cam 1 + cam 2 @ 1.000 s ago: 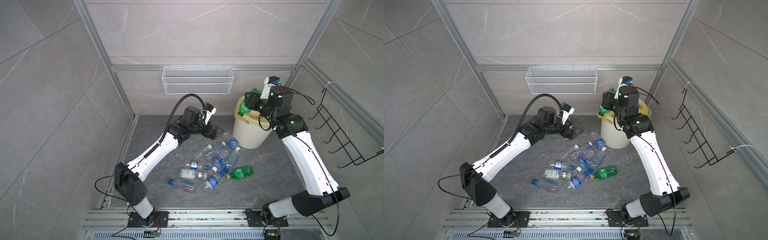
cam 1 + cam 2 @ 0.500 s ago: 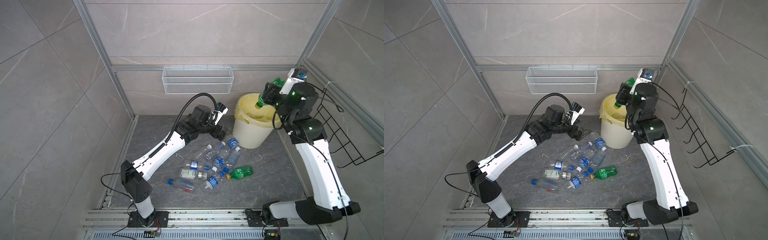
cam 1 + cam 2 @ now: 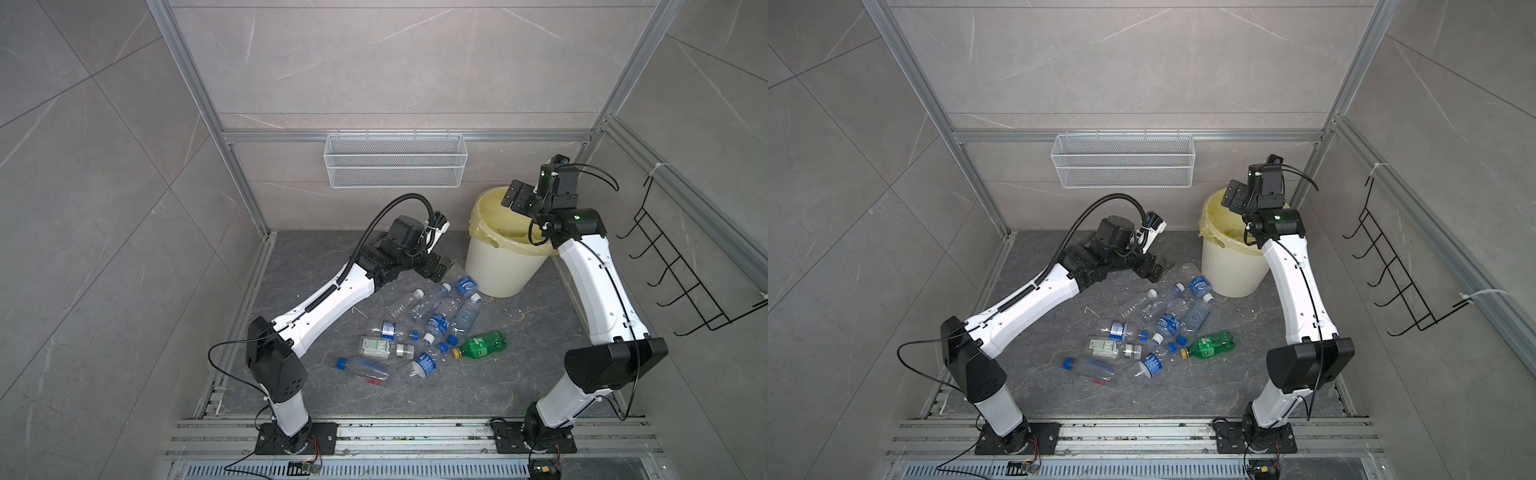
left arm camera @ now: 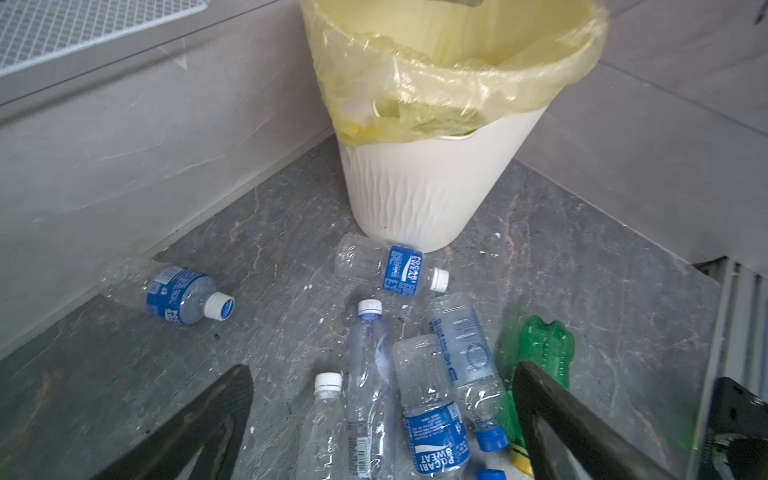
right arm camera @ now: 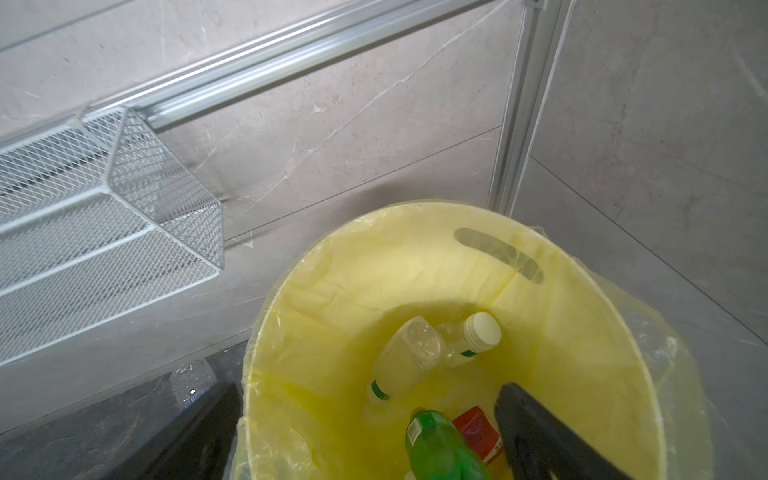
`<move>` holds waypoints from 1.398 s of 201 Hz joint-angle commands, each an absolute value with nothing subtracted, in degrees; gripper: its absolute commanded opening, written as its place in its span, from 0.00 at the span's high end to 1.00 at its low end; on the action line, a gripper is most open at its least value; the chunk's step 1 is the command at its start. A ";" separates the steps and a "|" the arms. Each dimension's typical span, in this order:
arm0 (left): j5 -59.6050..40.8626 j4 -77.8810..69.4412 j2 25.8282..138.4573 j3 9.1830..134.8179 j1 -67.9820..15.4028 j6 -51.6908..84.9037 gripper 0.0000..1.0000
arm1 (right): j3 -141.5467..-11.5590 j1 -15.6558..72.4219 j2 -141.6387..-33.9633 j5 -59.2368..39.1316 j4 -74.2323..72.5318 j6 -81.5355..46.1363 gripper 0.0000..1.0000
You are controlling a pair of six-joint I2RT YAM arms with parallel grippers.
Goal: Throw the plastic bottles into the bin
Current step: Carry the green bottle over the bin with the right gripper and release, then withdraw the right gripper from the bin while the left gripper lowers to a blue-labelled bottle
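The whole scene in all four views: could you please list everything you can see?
bin: one, cream with yellow liner, back right corner
clear bottles: roughly ten, mostly blue-labelled, lying mid-floor
green bottle: one, yellow cap, right of that pile
second green bottle: one, inside the bin
pale bottles: two, clear, inside the bin
red item: one, inside the bin, unidentifiable
mesh basket: one, white, back wall
wire rack: one, black, right wall
left gripper: one, black, open, raised near the back of the pile
right gripper: one, black, open, above the bin
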State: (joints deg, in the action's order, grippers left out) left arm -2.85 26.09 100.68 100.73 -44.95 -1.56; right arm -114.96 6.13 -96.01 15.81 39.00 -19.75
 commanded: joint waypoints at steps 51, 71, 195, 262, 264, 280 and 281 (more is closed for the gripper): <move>4.25 27.14 102.53 99.44 -39.93 5.70 0.00 | -108.08 10.26 -90.38 11.07 34.48 -19.34 0.00; 5.08 28.21 103.38 98.89 -37.58 9.34 0.00 | -105.73 12.41 -89.74 10.82 33.45 -19.10 0.00; 8.22 35.83 124.45 114.50 -30.26 39.44 0.00 | -87.97 27.86 -88.52 12.74 28.66 -21.31 0.00; 1.24 29.02 135.11 119.56 -29.46 46.40 0.02 | -86.84 28.73 -87.74 12.79 29.71 -20.39 0.00; 0.99 28.57 135.31 119.54 -29.45 46.47 0.03 | -86.81 28.74 -87.72 12.86 29.71 -20.39 0.01; -0.13 26.83 137.19 120.27 -29.17 47.69 0.04 | -86.20 28.72 -87.45 13.16 29.93 -20.22 0.00; -0.19 26.77 137.32 120.38 -29.17 47.75 0.04 | -86.21 28.73 -87.45 13.17 29.95 -20.22 0.00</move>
State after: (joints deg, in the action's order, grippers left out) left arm 2.76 30.76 134.65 117.91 -29.74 43.86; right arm -87.50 28.53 -89.54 12.62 29.93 -19.97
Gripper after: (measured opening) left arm 0.966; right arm 0.991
